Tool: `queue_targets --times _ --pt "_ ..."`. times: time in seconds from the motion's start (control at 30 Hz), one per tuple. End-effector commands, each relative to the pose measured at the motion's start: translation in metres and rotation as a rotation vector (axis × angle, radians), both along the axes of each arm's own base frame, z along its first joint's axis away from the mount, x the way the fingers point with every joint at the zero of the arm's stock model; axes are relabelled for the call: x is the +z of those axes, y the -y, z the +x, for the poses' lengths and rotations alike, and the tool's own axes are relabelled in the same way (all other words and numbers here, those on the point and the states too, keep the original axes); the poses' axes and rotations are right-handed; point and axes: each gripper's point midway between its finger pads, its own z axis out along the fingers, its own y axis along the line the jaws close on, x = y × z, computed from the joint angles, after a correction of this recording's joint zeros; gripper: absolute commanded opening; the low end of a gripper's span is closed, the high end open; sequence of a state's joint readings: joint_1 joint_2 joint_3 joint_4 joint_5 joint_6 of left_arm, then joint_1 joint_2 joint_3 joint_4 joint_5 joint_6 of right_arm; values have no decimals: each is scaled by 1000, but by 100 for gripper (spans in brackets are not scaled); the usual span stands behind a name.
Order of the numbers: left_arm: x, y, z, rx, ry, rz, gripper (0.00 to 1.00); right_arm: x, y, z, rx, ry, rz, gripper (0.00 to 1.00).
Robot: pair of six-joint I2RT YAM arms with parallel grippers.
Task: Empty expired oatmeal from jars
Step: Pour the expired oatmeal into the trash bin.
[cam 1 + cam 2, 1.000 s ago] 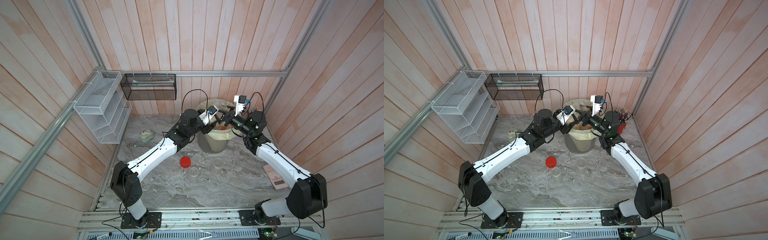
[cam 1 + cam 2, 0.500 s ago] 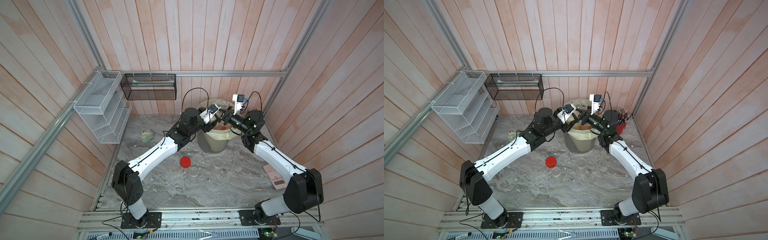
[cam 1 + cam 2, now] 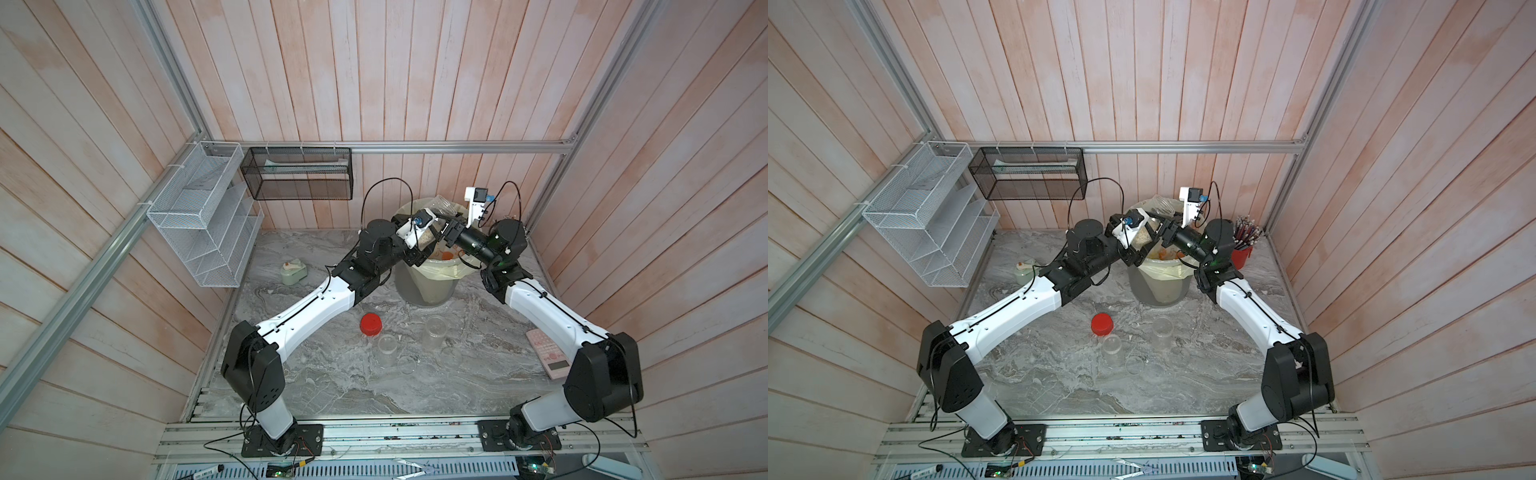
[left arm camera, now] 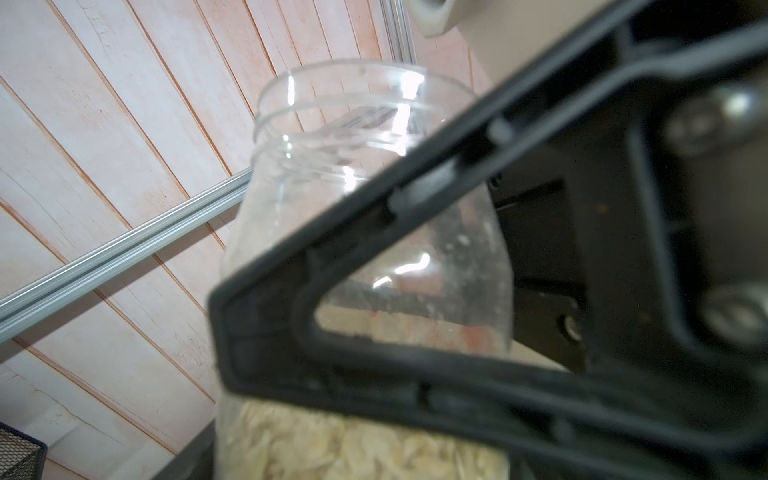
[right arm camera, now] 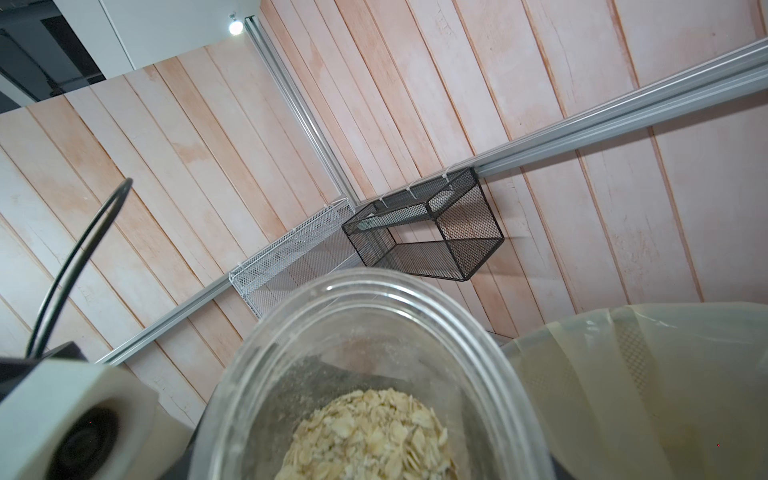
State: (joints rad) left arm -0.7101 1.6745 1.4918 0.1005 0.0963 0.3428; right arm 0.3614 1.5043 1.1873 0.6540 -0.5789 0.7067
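Both arms are reaching over the grey bin (image 3: 424, 286) at the far centre of the table (image 3: 353, 386), meeting above its yellowish bag (image 3: 446, 270). The right gripper (image 3: 445, 229) is clamping a lidless clear jar (image 4: 365, 137), with 1 black finger (image 4: 415, 195) lying across its wall. The jar is tilting, mouth pointing up and far, and the oatmeal (image 5: 365, 432) is sitting in its lower part. The left gripper (image 3: 417, 249) is sitting at the jar's base; whether it is gripping cannot be told. 2 empty jars (image 3: 434, 330) are standing nearer, right of a red lid (image 3: 370, 324).
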Motion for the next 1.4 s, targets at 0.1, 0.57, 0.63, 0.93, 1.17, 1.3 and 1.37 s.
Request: queue_targets --times 0.1,0.57,0.63,0.93,1.17,1.3,1.37 --pt "23 -18 -21 10 -6 -108 100 41 18 12 -117 18 104 35" --pt "16 -40 -53 7 -347 -396 100 41 23 21 -187 -41 154 35" --pt "16 -44 -56 15 -384 -452 100 42 22 21 -189 -43 154 35" --pt "18 -56 -59 59 -599 -701 100 42 21 21 -209 -58 169 35" --pt "29 -59 -59 64 -727 -856 100 42 21 20 -216 -68 194 35" --pt "32 -57 -61 40 -774 -923 100 44 20 18 -216 -70 211 35" --pt "31 -56 -61 40 -806 -947 100 44 19 17 -217 -78 223 35"
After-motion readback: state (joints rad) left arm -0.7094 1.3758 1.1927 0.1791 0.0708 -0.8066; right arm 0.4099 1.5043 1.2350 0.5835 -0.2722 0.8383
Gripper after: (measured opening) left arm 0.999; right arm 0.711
